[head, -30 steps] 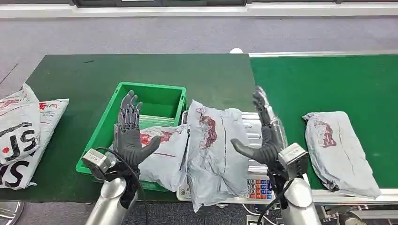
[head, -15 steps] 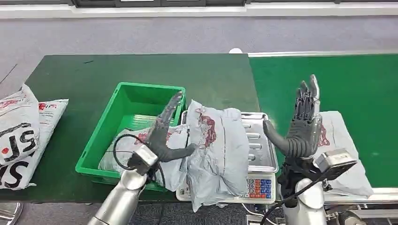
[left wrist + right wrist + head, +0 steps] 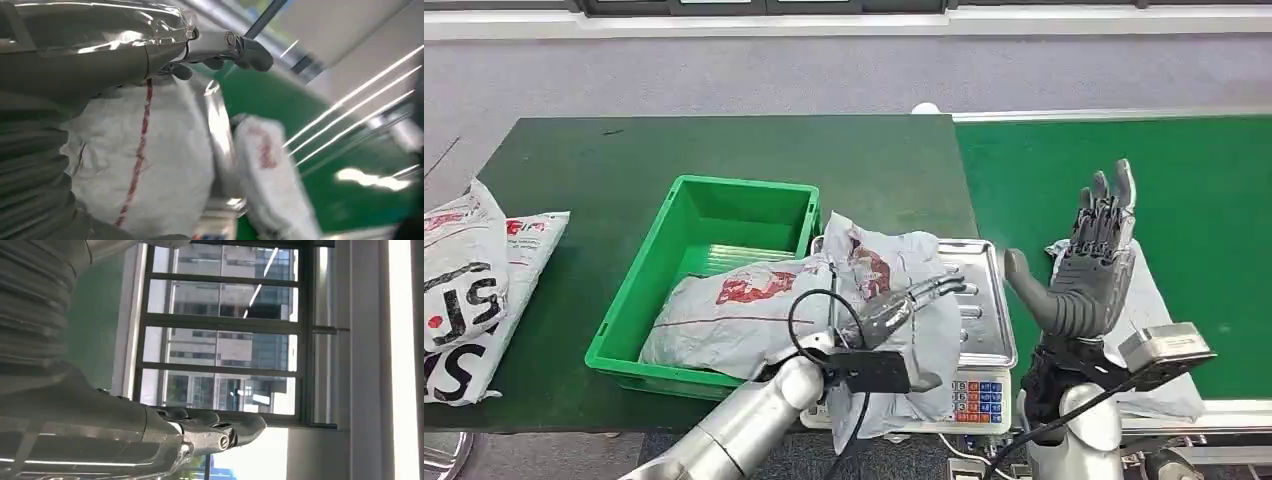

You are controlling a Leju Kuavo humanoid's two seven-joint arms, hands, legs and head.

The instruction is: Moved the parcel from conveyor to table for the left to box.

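The grey parcel (image 3: 894, 300) lay crumpled on the steel pan of the weighing scale (image 3: 984, 345), just beside the green crate (image 3: 639, 300), its long axis running from the robot toward the far edge of the counter (image 3: 624, 150). The left robot hand (image 3: 894, 310) was moving fast above it, fingers stretched out and gripping nothing. The right robot hand (image 3: 1089, 270) stood raised, fingers apart and empty, above a second grey parcel (image 3: 1164, 395) on the conveyor (image 3: 1204, 190). A third parcel (image 3: 734, 315) lay in the crate, and two white bags (image 3: 469, 290) lay at the counter's left end.
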